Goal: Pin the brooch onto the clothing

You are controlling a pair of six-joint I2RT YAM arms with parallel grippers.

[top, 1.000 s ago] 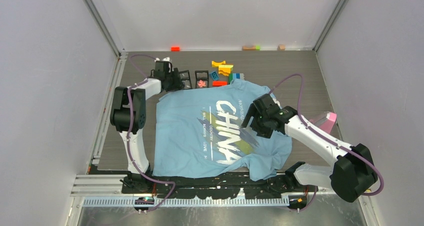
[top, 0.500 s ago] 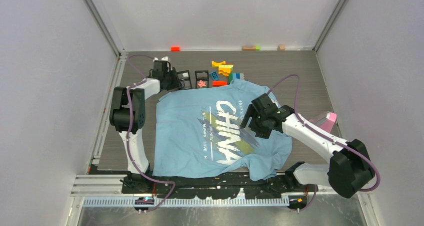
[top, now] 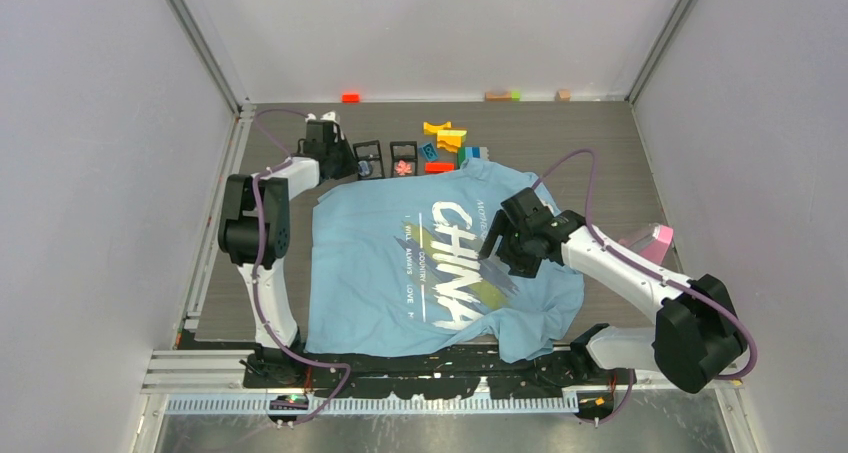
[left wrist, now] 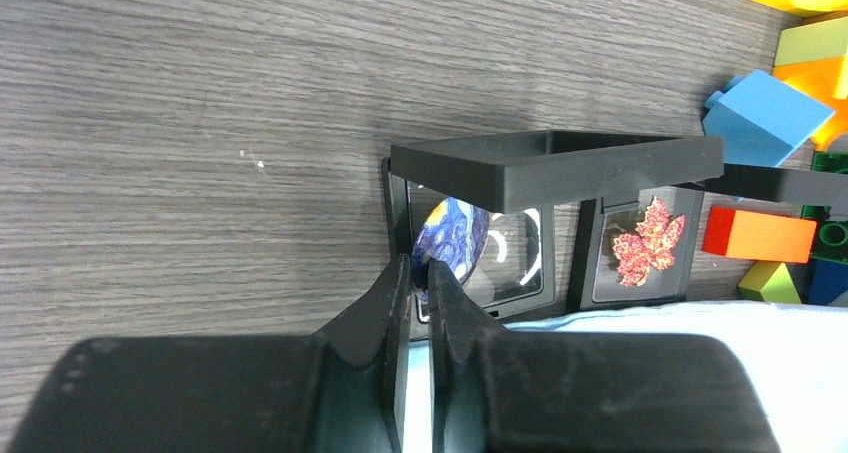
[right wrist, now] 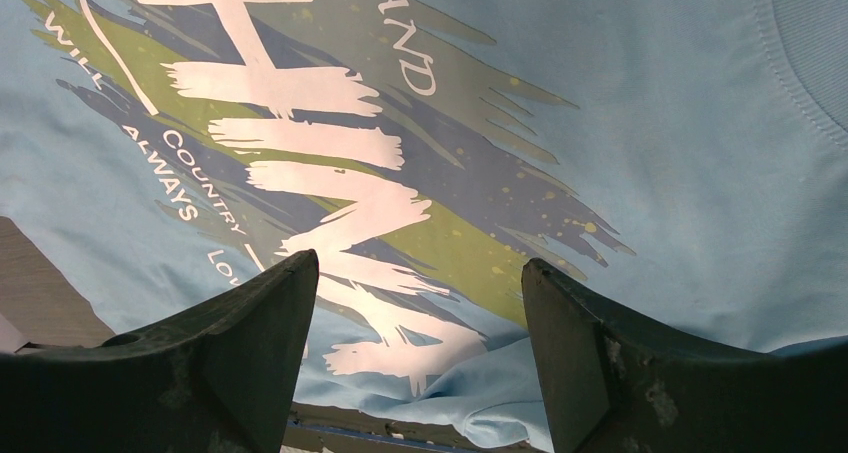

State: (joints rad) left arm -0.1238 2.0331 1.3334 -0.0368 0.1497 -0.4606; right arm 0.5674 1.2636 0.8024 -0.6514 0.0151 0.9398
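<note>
Desk [top: 560, 123] carries the light blue T-shirt [top: 370, 263], spread print-up across the middle, CHINA lettering readable, collar toward the right side, near-right hem bunched up

Right claw [right wrist: 415, 265] hovers above the chest print with jaws spread wide, nothing between them, only cloth below

Left arm reaches to the far-left corner of the shirt; left claw [left wrist: 419, 263] has fingers almost pressed together, with only a thin slit between them

Pink box [top: 655, 241] sits at the right desk edge, apart from the shirt

Toy blocks [top: 447, 138] are clustered just past the far sleeve

Two black frames [left wrist: 555, 158] stand side by side between the blocks and the left claw, just beyond the shirt edge

Blue round brooch [left wrist: 455, 238] is in the left frame. The left fingertips meet at its rim, but I can't tell whether the rim is really pinched

Red leaf brooch [left wrist: 648, 248] is in the right frame, untouched. Neither brooch is on the shirt yet
</note>
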